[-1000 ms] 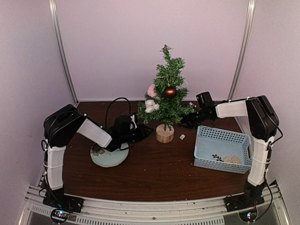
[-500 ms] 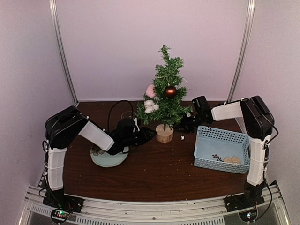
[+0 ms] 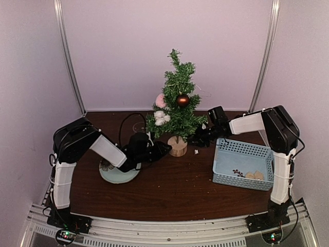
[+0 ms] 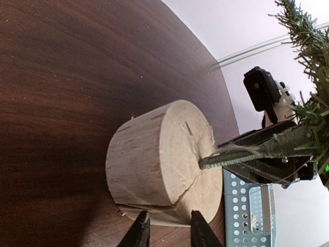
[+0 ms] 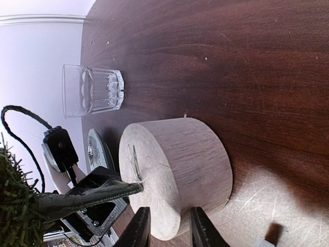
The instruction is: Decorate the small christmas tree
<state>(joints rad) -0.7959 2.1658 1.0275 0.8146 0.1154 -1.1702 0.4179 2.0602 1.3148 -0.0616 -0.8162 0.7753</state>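
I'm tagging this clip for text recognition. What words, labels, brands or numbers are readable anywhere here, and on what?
None can be read in any view.
The small christmas tree, its wooden stump, the drinking glass and the blue basket carry no lettering.
The plate shows only a dark floral motif.
The arm casings show no legible marking.

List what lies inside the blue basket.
In the basket, close to its front wall, lie a small dark sprig and pale tan pieces, too small to identify. The front wall covers the nearest strip of the floor, so anything lying there cannot be seen.
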